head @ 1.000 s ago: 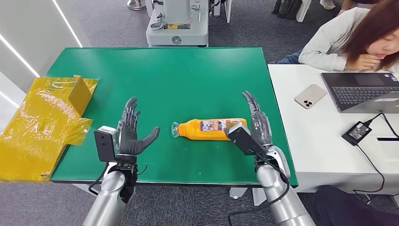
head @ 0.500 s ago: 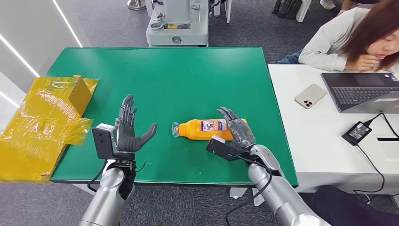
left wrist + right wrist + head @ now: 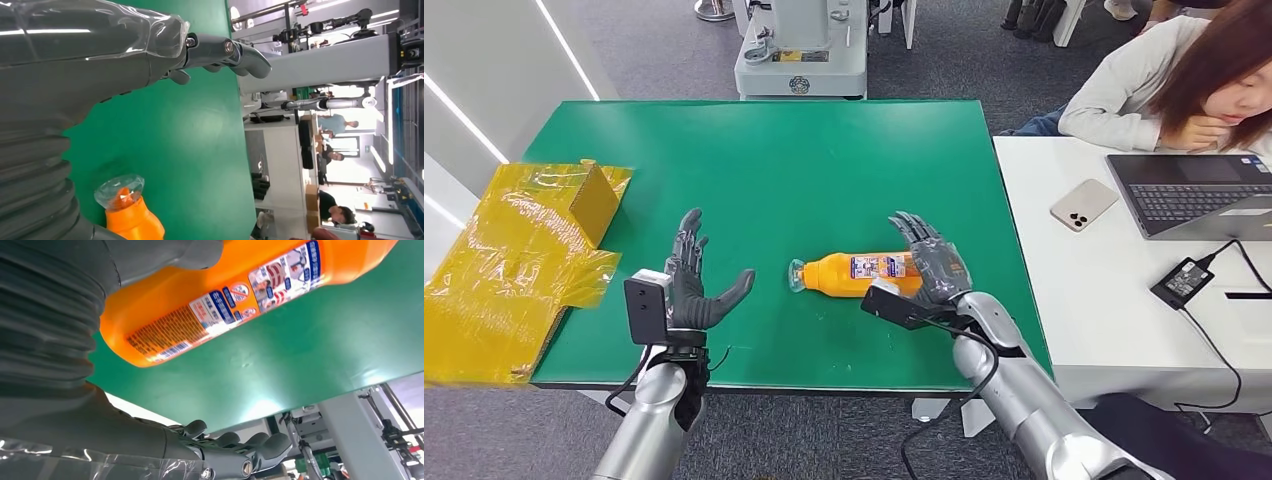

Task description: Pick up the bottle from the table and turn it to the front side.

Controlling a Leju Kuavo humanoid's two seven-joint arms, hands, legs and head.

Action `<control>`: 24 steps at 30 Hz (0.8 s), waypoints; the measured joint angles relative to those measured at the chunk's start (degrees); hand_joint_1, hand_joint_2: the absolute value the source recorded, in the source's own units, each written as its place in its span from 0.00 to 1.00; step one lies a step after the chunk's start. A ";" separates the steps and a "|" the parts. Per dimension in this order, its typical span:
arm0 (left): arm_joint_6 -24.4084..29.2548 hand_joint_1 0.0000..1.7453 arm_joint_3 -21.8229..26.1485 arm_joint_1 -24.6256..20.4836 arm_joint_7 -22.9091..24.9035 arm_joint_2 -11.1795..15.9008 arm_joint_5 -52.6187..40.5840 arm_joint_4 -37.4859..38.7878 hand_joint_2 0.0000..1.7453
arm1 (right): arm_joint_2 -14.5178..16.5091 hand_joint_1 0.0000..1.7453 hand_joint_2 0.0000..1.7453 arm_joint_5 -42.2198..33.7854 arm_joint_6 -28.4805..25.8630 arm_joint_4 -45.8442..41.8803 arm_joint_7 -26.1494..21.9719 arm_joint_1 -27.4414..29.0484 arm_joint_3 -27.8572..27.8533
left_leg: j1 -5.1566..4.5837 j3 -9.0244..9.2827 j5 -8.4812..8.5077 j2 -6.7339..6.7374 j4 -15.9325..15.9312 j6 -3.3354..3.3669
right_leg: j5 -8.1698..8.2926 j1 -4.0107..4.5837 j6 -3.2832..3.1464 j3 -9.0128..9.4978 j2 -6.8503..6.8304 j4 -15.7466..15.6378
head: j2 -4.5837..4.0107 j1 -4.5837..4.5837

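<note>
Since the earlier frames the right hand (image 3: 932, 265) has swung in from beside the bottle (image 3: 864, 273) to sit over its base end, fingers spread and uncurled; whether it actually touches the bottle cannot be told, as the hand hides that end in the head view. Lying on its side near the front edge of the green table (image 3: 774, 170), right of centre, the orange bottle points its clear cap toward the left hand (image 3: 694, 285), label showing. Its contents cannot be seen. That left hand hovers open and empty, well apart from the cap, fingers splayed. On the table's left end lies a yellow-wrapped box (image 3: 519, 255), its far side cut off.
</note>
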 joint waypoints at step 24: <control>-3.79 0.00 0.00 -0.94 1.88 -0.12 3.04 1.86 1.00 | 2.88 0.00 1.00 -1.05 19.14 13.13 4.63 -12.50 7.72 | 0.00 -0.01 0.00 -0.01 0.01 0.00 | 0.00 0.00 0.00 -0.01 0.00 0.00 | 0.00 0.01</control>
